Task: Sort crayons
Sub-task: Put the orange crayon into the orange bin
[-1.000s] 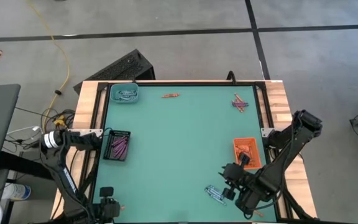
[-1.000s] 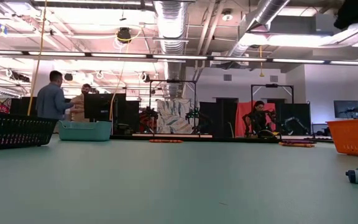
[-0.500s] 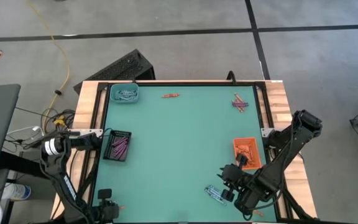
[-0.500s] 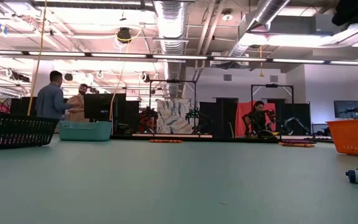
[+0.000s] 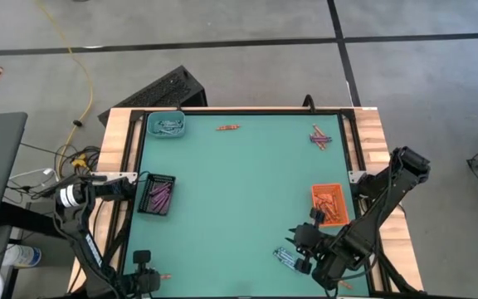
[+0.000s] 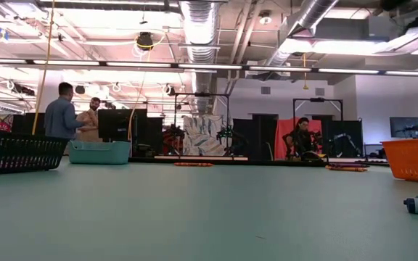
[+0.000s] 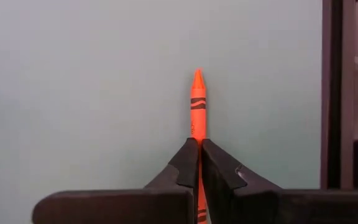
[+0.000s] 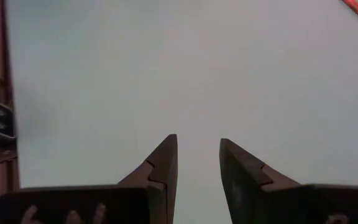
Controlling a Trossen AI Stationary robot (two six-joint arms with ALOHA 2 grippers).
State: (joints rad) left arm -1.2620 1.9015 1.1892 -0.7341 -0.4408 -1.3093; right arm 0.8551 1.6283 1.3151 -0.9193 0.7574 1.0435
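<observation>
Crayons are partly sorted, as far as I can judge: on my left side the black tray (image 5: 158,196) already holds a bunch of purple ones, and the teal tray (image 5: 166,125) in the far left corner holds pale blue-grey ones. At the near left corner of the tabletop (image 5: 239,199) my left gripper (image 7: 199,163) has its fingers pinched tight on an orange crayon (image 7: 197,102), which lies flat with its tip pointing away from me; I judge it belongs in the orange tray across on the right, so it has a long carry ahead. Toward the middle of the far edge a short orange-red crayon (image 5: 227,127) lies loose, not yet picked up. Further right, near the far right corner, a small mixed heap (image 5: 320,138) of purple and orange-red sticks waits to be separated. The orange tray (image 5: 330,204) on the right already has some orange-red crayons in it. Near the front right, my right gripper (image 8: 194,163) hovers with its fingers moderately apart and nothing between them, close by a small cluster of pale blue-grey crayons (image 5: 285,257) that must go to the teal tray. I would call the job about half done.
</observation>
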